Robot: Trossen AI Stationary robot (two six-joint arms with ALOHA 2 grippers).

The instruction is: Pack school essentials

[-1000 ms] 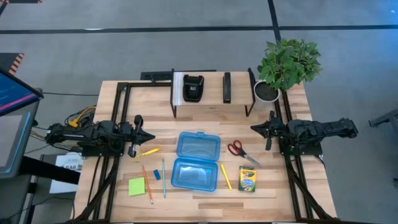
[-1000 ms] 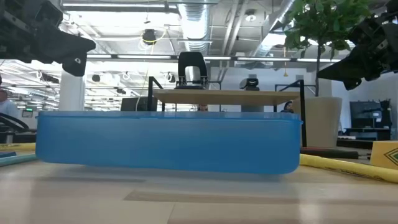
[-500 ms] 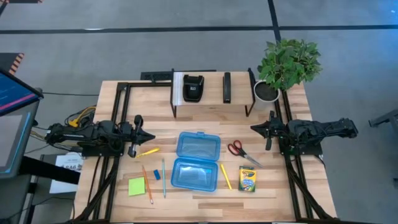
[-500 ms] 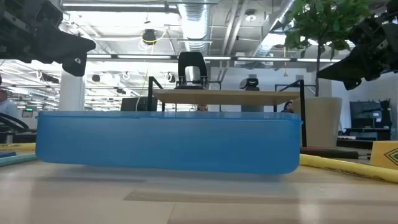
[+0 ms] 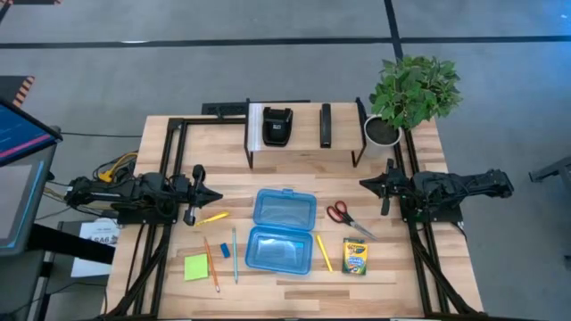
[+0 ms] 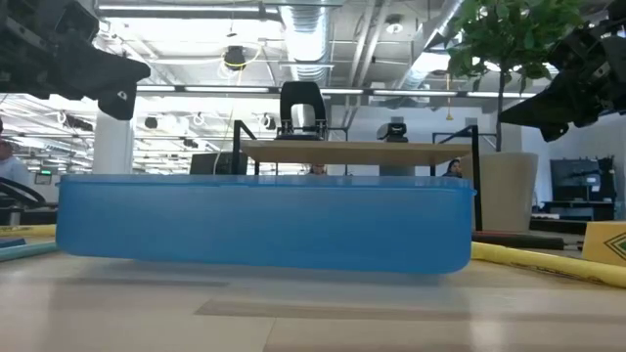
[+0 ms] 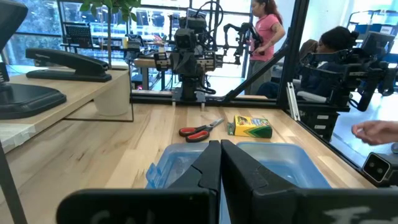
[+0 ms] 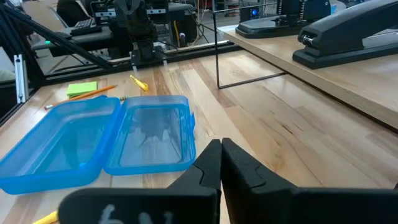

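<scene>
Nothing has changed over the last second: both my arms sit exactly where they were, and every item lies where it lay, so the packing has not started.

My left hand [image 5: 214,195] hovers at the left edge of the wooden tabletop [image 5: 419,267], its two dark fingers pressed together and holding nothing. Just in front of it lies a short yellow pencil [image 5: 212,217]. Nearer the front edge are the square green sticky-note pad [image 5: 196,267], the long orange pencil [image 5: 211,263], the small blue eraser [image 5: 226,251] and the thin teal pencil [image 5: 235,255], all loose and apart from one another.

In the middle, the translucent blue plastic hinged case [image 5: 283,230] lies open, both halves up and, as far as I can see, empty.

To its right, a second yellow pencil [image 5: 323,253] rests just beside the case, then the yellow-green crayon box [image 5: 355,257], with the red-handled scissors [image 5: 345,217] a little behind them. My right hand [image 5: 364,185] hangs at the right side, fingers shut together too, gripping nothing.

I judge the whole job is still ahead: either hand must open before it can take its nearest item.
</scene>
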